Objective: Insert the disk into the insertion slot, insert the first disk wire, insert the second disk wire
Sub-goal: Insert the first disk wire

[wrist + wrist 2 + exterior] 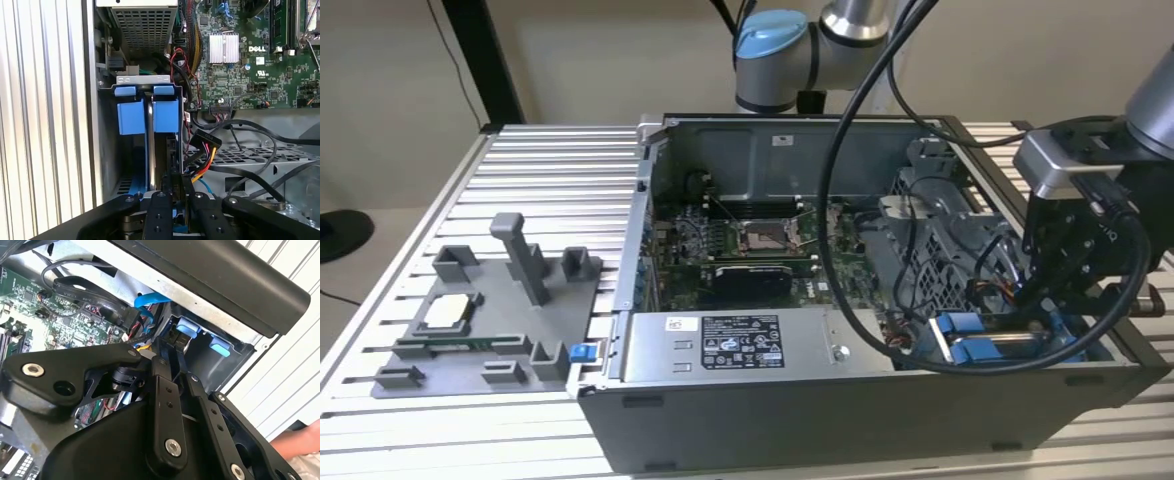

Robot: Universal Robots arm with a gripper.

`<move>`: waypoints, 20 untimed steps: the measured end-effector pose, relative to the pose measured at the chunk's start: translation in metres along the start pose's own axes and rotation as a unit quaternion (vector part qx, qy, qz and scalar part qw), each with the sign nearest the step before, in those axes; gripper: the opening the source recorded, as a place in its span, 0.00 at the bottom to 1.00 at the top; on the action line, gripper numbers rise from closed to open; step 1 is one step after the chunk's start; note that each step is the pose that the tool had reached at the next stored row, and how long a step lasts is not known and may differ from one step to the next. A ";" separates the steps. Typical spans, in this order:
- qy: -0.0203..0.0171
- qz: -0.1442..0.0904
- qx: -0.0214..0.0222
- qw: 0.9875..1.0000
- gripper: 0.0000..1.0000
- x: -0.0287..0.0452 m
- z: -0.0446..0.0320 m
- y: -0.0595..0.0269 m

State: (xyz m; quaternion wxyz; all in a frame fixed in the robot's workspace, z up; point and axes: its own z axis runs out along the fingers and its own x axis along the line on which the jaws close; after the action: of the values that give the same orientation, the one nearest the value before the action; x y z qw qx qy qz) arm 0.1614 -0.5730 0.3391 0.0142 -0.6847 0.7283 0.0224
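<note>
The disk's blue carrier [165, 111] stands seated in the drive bay slot at the case's front corner, beside a second blue carrier tab [131, 114]. In the second wrist view its blue tab [188, 328] lies just beyond my fingertips. My gripper [175, 176] reaches down into the bay, with its fingers [164, 390] drawn close together on a black wire connector [178, 338] right at the back of the carrier. In the exterior view the gripper [1054, 320] hangs over the blue carriers [969, 338] at the exterior view's right. The disk's metal body shows between the blue tabs.
A power plug with red, yellow and black wires [205, 142] and a blue flat cable [149, 300] hang loose next to the bay. The grey power-supply box [727, 345] lines the case front. The green motherboard [747, 250] fills the middle. A grey fixture [480, 320] sits outside.
</note>
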 end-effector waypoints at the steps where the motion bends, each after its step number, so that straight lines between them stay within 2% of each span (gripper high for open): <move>1: 0.000 0.000 0.000 1.000 0.00 -0.0003 0.0000 0.0000; 11: 0.000 0.000 0.001 1.000 0.00 -0.0014 0.0002 0.0002; 20: 0.000 0.000 0.002 1.000 0.00 -0.0013 0.0042 0.0001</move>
State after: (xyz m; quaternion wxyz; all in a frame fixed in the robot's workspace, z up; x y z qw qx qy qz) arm 0.1614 -0.5715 0.3349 0.0150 -0.6848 0.7283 0.0211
